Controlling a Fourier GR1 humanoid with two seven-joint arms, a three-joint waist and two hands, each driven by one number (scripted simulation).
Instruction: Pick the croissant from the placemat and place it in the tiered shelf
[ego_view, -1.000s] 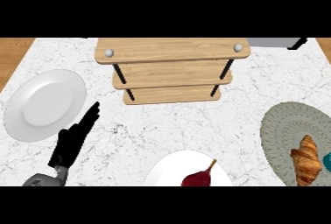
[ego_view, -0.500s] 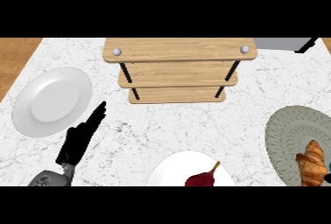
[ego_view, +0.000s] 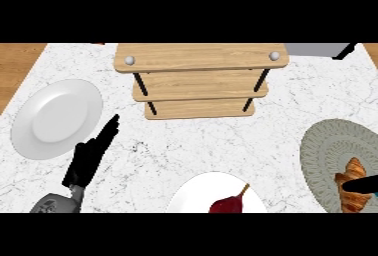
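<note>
Head view shows you the croissant not yet lifted: it lies on the placemat, well apart from the tiered shelf. Your right hand crosses it, but you cannot tell its grip. Your left hand rests open on the worktop.

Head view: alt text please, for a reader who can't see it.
A croissant lies on a round grey placemat at right, the right hand over it at the edge. A wooden tiered shelf stands farther back; the open left hand rests lower left.
</note>
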